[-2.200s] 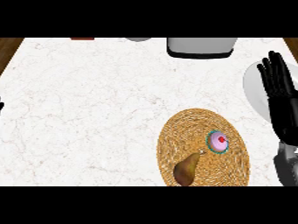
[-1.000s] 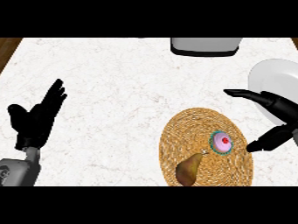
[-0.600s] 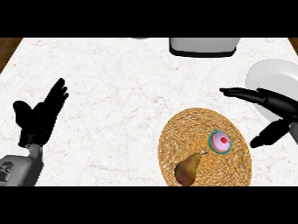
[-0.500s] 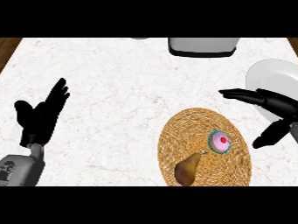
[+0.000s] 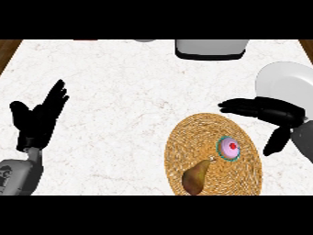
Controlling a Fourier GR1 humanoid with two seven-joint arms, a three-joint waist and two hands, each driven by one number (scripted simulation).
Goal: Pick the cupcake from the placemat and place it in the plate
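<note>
The cupcake (image 5: 230, 148), pink-topped with a red dot and a green wrapper, sits on the right part of the round woven placemat (image 5: 186, 137). A white plate (image 5: 291, 85) lies at the right edge of the counter, beyond the placemat. My right hand (image 5: 271, 112) hovers open just right of and above the cupcake, fingers stretched leftward and thumb hanging down; it does not touch the cupcake. My left hand (image 5: 36, 119) rests open at the left, fingers up.
A brown pear (image 5: 196, 176) lies on the placemat's near part, beside the cupcake. A grey appliance (image 5: 209, 48) stands at the counter's far edge. Wooden floor shows past both far corners.
My right hand has moved left and lower, its fingers now reaching over the placemat's far right edge toward the cupcake. The left hand has barely moved in the last second.
</note>
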